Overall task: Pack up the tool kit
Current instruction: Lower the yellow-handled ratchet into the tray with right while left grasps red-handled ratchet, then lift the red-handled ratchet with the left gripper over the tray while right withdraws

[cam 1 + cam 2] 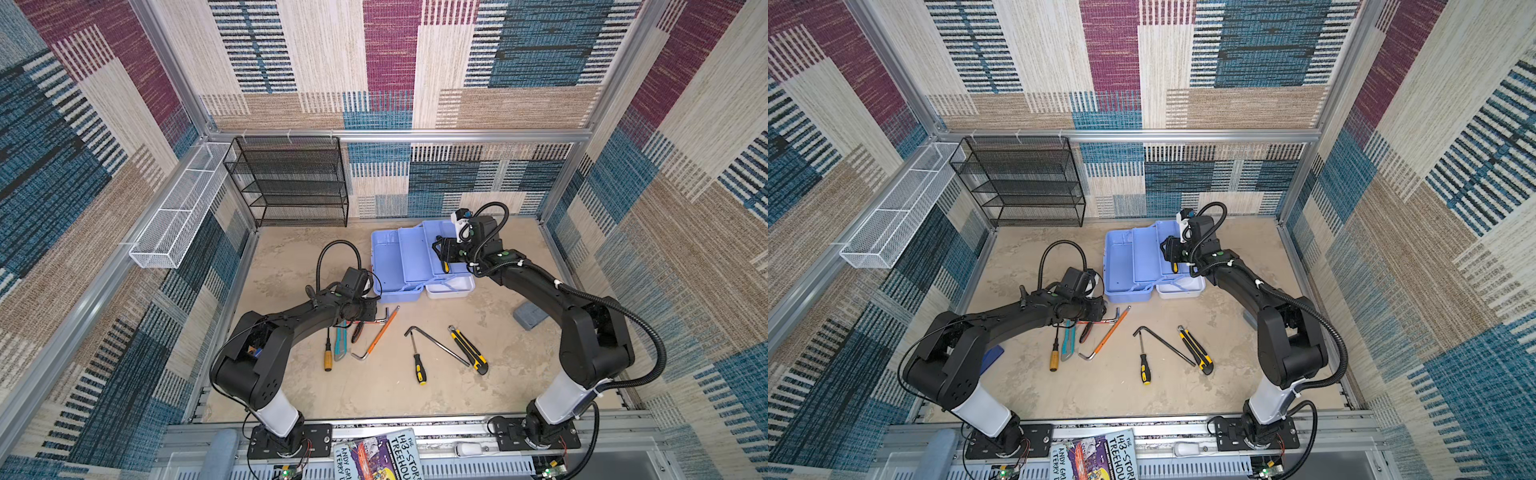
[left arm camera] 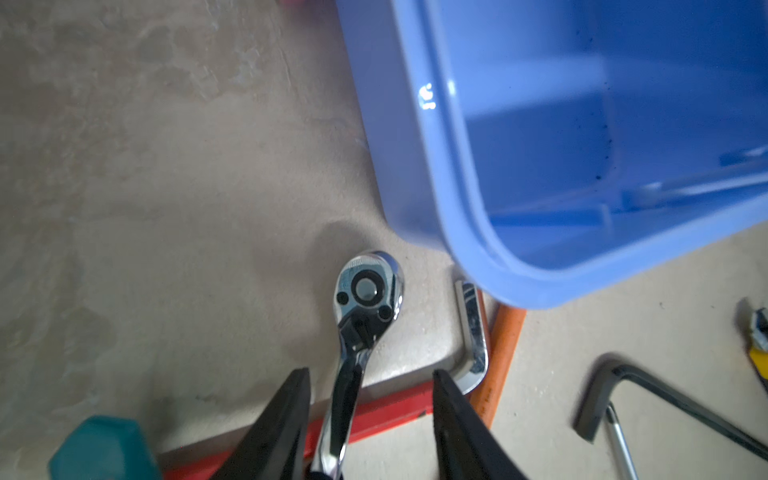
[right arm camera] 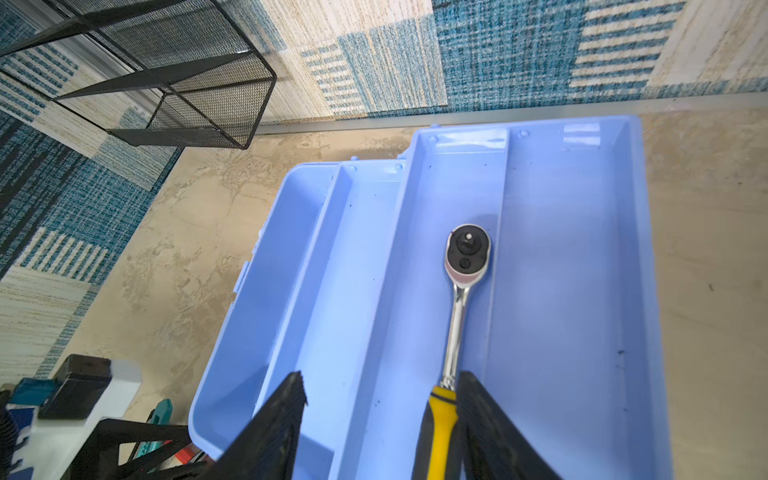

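Note:
The light-blue toolbox (image 1: 388,266) stands open at the back in both top views, with its trays (image 3: 561,249) folded out and its white lid (image 1: 453,289) on the table. My right gripper (image 3: 381,374) is open over a tray. A yellow-handled ratchet (image 3: 465,249) lies in that tray beside one finger. My left gripper (image 2: 372,370) is open, straddling the shaft of a chrome ratchet (image 2: 368,291) on the table by the toolbox corner (image 2: 478,266). On the table lie a black hex key (image 1: 436,343), a yellow-black utility knife (image 1: 467,350), two screwdrivers (image 1: 417,365), a teal knife (image 1: 340,343) and an orange hex key (image 1: 380,332).
A black wire-mesh rack (image 1: 291,183) stands at the back left. A white mesh basket (image 1: 178,216) hangs on the left wall. A grey-blue block (image 1: 530,316) lies right of the toolbox. A book (image 1: 378,457) rests on the front rail.

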Available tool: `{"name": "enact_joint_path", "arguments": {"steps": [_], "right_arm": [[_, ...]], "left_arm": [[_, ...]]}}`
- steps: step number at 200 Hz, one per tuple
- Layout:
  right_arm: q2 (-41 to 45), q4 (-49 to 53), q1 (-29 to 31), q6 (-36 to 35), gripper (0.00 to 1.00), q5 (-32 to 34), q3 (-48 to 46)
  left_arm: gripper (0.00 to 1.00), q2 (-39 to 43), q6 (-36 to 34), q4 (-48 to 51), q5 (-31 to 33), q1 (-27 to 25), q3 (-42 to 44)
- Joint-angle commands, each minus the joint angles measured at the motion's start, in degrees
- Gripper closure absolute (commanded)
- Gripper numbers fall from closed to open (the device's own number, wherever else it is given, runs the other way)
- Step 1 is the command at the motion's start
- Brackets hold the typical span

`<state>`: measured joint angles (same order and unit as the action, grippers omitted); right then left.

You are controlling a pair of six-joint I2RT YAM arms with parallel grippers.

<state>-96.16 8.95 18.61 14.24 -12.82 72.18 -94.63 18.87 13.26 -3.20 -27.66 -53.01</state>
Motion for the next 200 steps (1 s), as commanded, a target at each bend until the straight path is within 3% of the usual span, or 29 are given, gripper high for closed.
{"name": "enact_joint_path", "arguments": {"steps": [1,200], "right_arm": [[1.7,-2.1,-0.1,-1.2,0.38,1.9,-1.1],[5.2,-3.9,-0.1,-1.4,0.36,4.2,-6.1]], "left_arm": [[0.52,-0.7,-2.6,1.7,1.2,0.1,-0.6],[0.89,-3.8,-2.3,2.7,-0.8,0.1,-1.3]]}}
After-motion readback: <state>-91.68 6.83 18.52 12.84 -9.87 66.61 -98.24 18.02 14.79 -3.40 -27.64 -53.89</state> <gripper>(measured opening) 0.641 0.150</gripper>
